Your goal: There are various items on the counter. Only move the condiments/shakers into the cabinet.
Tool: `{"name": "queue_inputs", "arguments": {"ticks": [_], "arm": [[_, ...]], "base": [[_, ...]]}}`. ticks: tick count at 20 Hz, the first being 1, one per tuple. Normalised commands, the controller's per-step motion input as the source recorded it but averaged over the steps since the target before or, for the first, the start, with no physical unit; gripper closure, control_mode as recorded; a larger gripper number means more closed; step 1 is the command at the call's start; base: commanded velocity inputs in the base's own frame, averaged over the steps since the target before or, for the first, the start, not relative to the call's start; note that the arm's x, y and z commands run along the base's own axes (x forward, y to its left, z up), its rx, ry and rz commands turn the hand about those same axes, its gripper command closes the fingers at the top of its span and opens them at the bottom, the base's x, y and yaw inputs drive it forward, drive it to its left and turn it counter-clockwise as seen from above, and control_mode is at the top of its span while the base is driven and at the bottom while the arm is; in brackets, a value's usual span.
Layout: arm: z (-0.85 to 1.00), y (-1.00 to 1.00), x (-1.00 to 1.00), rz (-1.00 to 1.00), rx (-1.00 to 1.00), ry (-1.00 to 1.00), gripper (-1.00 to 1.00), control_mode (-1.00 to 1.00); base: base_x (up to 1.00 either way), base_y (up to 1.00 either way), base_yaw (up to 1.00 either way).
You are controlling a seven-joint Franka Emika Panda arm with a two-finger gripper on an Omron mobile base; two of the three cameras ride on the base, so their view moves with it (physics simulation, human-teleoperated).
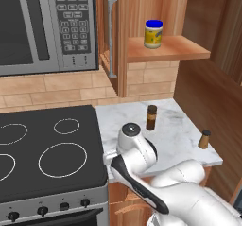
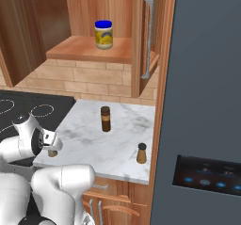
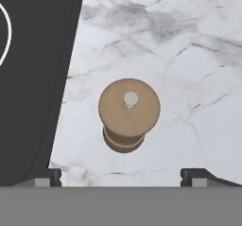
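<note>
End effector point(image 3: 121, 175): open, above the beige shaker point(image 3: 128, 114), not touching it.
Jar point(image 1: 153, 33): on cabinet shelf point(image 1: 184, 47).
Beige shaker: on counter point(image 3: 179, 78), near stovetop point(image 3: 33, 78).

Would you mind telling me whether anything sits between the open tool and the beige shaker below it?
Nothing visible does. In the hand view the beige shaker stands upright on bare marble counter, apart from the stovetop, with the tool open and its fingertips spread wide to either side.

Yellow jar point(image 1: 153, 34) on cabinet shelf point(image 1: 184, 50), brown cylinder point(image 1: 151, 117) on counter point(image 1: 175, 126)
</note>
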Motion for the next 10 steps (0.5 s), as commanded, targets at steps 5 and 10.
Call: {"name": "queue_inputs", "arguments": {"ticks": [5, 10], "arm": [[-0.05, 0.00, 0.43, 0.00, 0.00, 0.00, -1.00, -1.00], [-0.13, 0.00, 0.31, 0.00, 0.00, 0.00, -1.00, -1.00]], "base": [[0.00, 0.00, 0.00], [0.00, 0.00, 0.00]]}}
